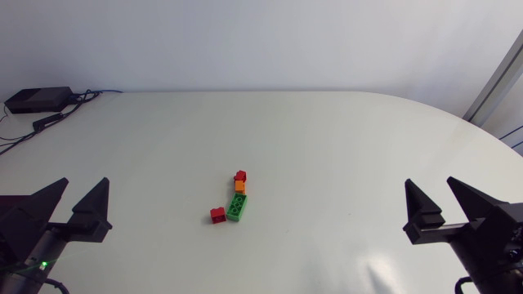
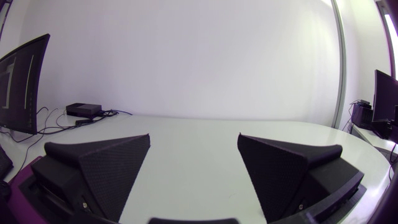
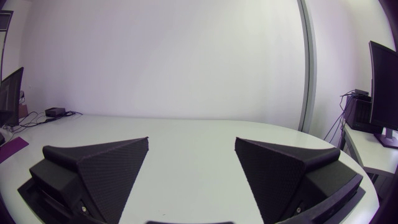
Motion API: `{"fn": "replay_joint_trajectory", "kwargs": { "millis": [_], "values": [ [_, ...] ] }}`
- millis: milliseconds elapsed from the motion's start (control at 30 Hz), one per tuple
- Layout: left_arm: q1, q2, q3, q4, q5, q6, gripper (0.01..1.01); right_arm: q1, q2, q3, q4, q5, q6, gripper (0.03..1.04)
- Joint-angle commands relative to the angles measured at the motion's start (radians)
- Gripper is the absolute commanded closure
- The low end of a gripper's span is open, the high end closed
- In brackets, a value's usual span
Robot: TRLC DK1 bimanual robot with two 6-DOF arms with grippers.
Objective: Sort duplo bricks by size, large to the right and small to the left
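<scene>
Your left gripper (image 1: pixel 84 188) rests released at the table's (image 1: pixel 343 139) 8 o'clock, your right gripper (image 1: pixel 429 188) released at 4 o'clock. At centre, a top red brick (image 1: pixel 240 175), an orange brick (image 1: pixel 239 186) and a long green brick (image 1: pixel 238 207) form a line. A second red brick (image 1: pixel 217 215) sits just beside the green one, at its 8 o'clock.

bright, even, diffuse light fills all three views. the white bench (image 1: pixel 327 147) carries a soft sheen, with one paler patch of glare at its near right, and the bricks (image 1: pixel 235 200) cast only faint, short shadows. both wrist views bow strongly toward their edges.
</scene>
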Motion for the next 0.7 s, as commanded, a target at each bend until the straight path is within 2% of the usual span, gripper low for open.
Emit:
{"fn": "replay_joint_trajectory", "kwargs": {
  "millis": [0, 667],
  "values": [
    [-0.008, -0.014, -0.021, 0.005, 0.004, 0.007, 0.051, 0.007, -0.006, -0.041, -0.014, -0.003, 0.016, 0.06],
    [-0.032, -0.017, -0.009, 0.01, 0.004, 0.009, 0.054, 0.044, -0.009, -0.041, -0.004, -0.006, 0.032, 0.06]
  ]
}}
